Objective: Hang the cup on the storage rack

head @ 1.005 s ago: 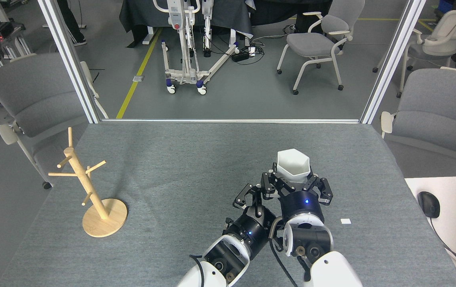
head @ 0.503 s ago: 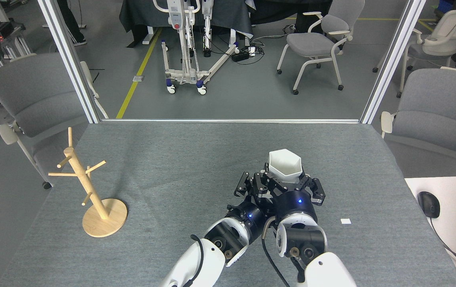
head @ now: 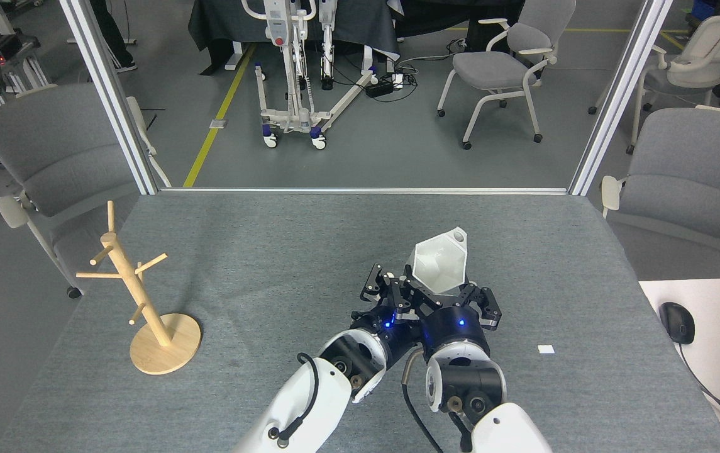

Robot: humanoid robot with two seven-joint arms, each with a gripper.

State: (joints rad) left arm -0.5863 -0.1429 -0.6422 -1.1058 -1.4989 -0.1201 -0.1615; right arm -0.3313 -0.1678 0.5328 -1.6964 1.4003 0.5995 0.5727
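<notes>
- The right gripper (head: pixel 440 296) grips the cup (head: pixel 439 269) by its lower body; the black fingers are closed against the white facets from both sides.
- The cup sits just above and beyond that gripper, tilted so its hexagonal mouth faces back towards the head camera. Its tab handle with the round hole (head: pixel 458 236) points up and away, at the far upper edge.
- The left gripper (head: pixel 386 290) is immediately to the left of the right one, nearly touching it, with its fingers near the cup's left side. It is spread open; whether it is touching the cup at all, I cannot tell: the dark fingers overlap too much.
- The storage rack (head: pixel 135 290) stands well apart, far to the left of both grippers and a little nearer the table's left edge; its pegs are all bare.
- The step in hand looks like a reorienting of the cup, or a handover between the two grippers, so that the handle hole is presented properly.
- The next move calls for a firm grip that leaves the hole free, then carrying the cup left to the rack and threading the hole over an up-angled peg.
- The hole is small and the pegs thin, so alignment will matter.
</notes>
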